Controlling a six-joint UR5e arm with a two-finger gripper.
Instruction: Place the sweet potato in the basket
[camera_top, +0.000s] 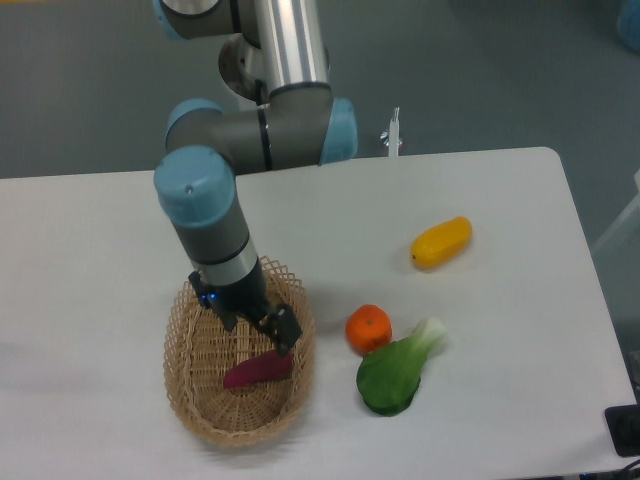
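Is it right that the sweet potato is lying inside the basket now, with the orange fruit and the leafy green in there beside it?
Not quite. The sweet potato does lie inside the basket, but the orange fruit and the leafy green sit on the table to the basket's right, as the fixed camera view shows.
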